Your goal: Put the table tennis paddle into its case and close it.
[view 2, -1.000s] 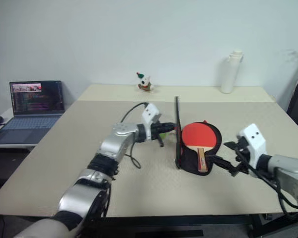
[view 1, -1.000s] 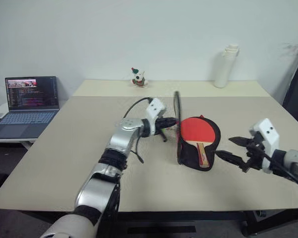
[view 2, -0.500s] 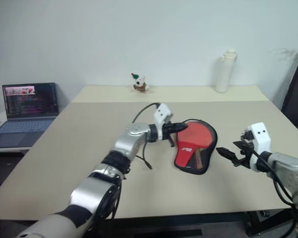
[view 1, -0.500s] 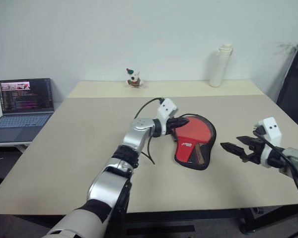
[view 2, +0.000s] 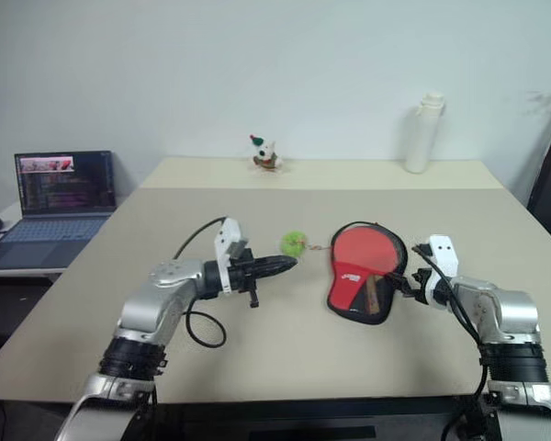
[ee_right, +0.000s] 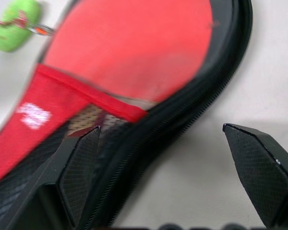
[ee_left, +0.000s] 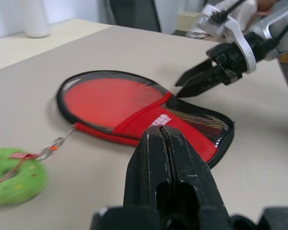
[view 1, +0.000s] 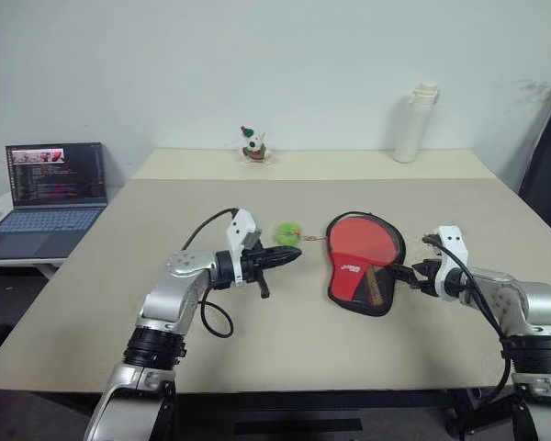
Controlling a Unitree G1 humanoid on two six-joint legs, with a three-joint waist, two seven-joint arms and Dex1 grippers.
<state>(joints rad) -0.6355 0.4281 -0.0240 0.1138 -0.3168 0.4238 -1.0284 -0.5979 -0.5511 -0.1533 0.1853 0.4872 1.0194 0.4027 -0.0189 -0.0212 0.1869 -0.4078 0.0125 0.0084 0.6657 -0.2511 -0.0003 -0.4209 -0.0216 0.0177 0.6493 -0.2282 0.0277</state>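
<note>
The case [view 1: 361, 265] lies flat in the middle of the table, red face with white logo and black mesh upward, its flap down. Through the mesh shows the wooden handle of the table tennis paddle [view 1: 376, 287]; its red blade shows through the clear window. The case's green tag [view 1: 286, 233] lies on its cord to the left. My left gripper [view 1: 289, 254] is shut and empty, a little left of the case, just below the tag. At the case's right edge, my right gripper [ee_right: 161, 129] is open, its fingers [ee_right: 79, 167] straddling the black rim.
An open laptop [view 1: 55, 188] sits on a side table at the left. A white bottle [view 1: 411, 122] and a small figurine [view 1: 253, 144] stand at the table's far edge. A dark chair [view 1: 546, 156] is at the right edge.
The case's flap, upright a second ago, has come down flat. My left gripper has let it go and pulled back left. My right gripper has moved in to the case's right edge.
</note>
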